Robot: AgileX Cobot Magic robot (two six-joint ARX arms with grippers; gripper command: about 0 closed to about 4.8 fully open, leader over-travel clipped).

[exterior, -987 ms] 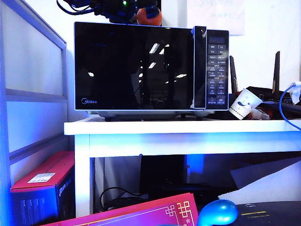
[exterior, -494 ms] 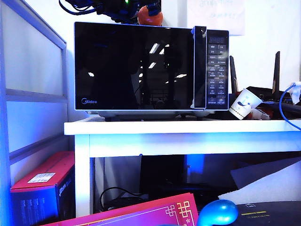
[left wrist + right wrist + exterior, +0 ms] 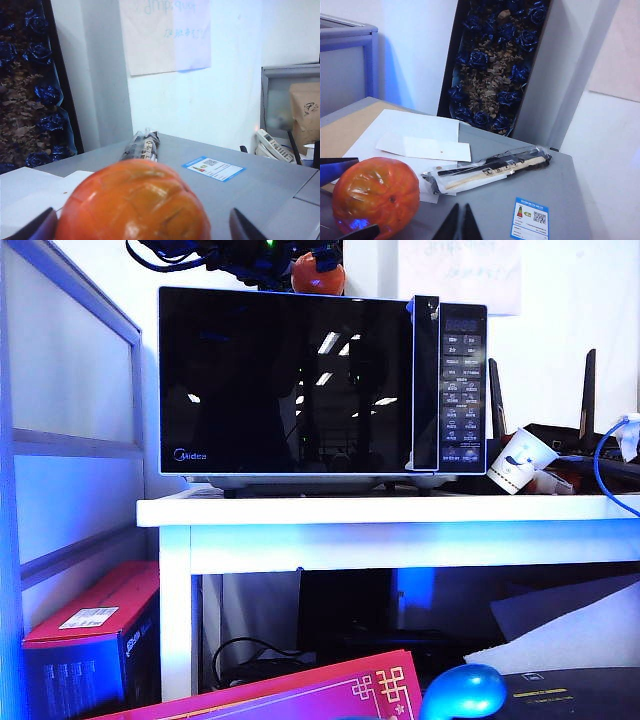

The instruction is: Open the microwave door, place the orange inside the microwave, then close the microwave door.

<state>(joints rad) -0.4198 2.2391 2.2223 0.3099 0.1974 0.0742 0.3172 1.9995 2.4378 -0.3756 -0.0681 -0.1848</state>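
Observation:
The microwave (image 3: 462,390) stands on a white table (image 3: 400,510), and its glossy black door (image 3: 285,380) is shut. The orange (image 3: 318,273) rests on the microwave's grey top (image 3: 260,190). My left gripper (image 3: 142,225) is open around the orange (image 3: 132,200). One finger (image 3: 37,227) is close against the fruit, while the other finger (image 3: 245,230) stands clear of it. My right gripper (image 3: 460,220) is shut and empty. It hangs over the same grey top, beside the orange (image 3: 375,192).
A wrapped chopstick packet (image 3: 490,170), white paper sheets (image 3: 410,135) and a blue label (image 3: 529,217) lie on the microwave top. Behind them stands a box of blue roses (image 3: 495,60). A tipped paper cup (image 3: 520,462) and a router (image 3: 588,390) sit to the right of the microwave.
The dark arm hardware over the orange has lifted a touch, so slightly more of the fruit shows. The orange and the door have not moved.

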